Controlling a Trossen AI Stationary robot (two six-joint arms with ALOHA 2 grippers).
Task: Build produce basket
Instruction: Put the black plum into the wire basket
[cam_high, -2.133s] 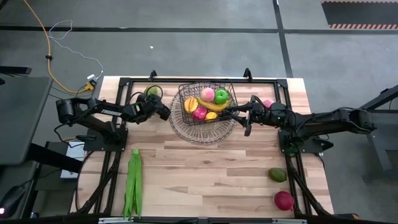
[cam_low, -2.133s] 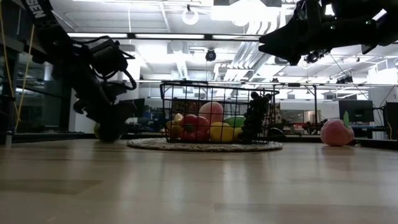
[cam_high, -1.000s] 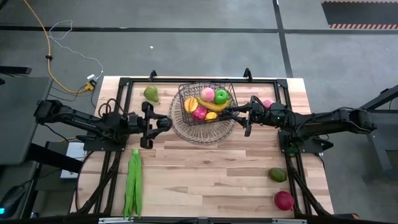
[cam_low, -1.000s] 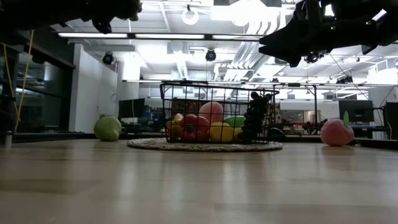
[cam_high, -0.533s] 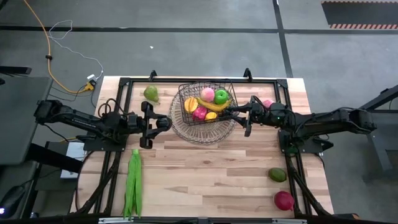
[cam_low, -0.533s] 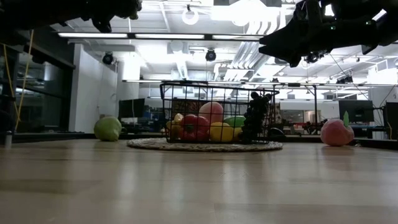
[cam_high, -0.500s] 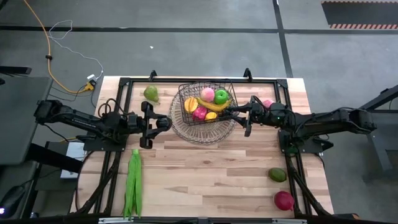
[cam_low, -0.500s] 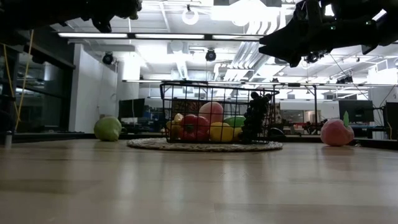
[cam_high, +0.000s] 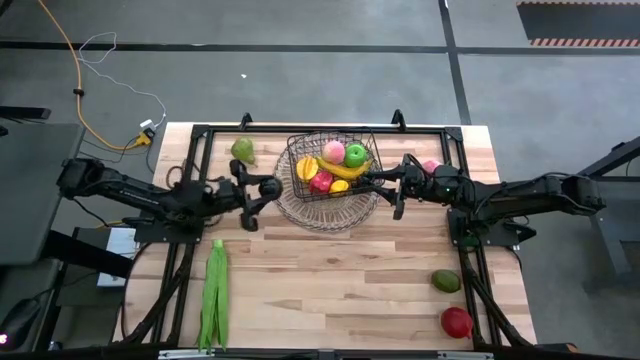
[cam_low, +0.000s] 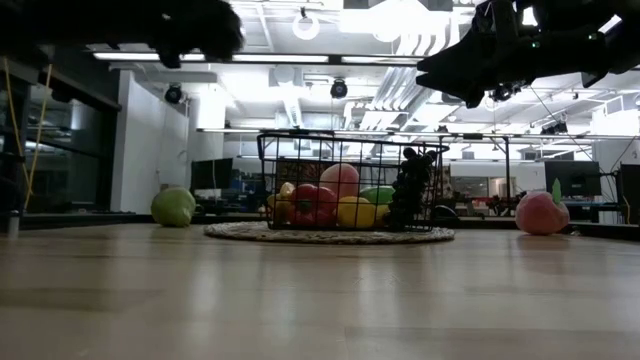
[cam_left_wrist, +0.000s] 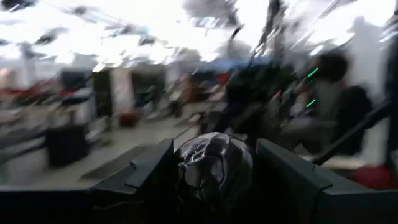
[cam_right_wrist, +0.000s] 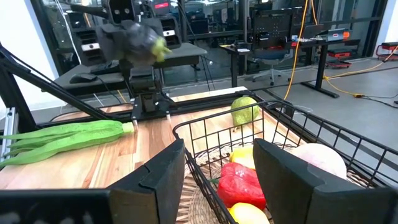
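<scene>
Produce basket (cam_high: 330, 180) stands mid-table toward the far edge, dark square rim over paler rounded wire, holding a banana (cam_high: 350, 168), pink and green apples and red pieces. Right gripper (cam_high: 385, 185) hovers at its right rim, fingers apart and empty, apparently to steady it. Left gripper (cam_high: 262, 187), beside the left rim, has its fingers clamped on dark grapes (cam_left_wrist: 214, 168), likely to drop them in.
</scene>
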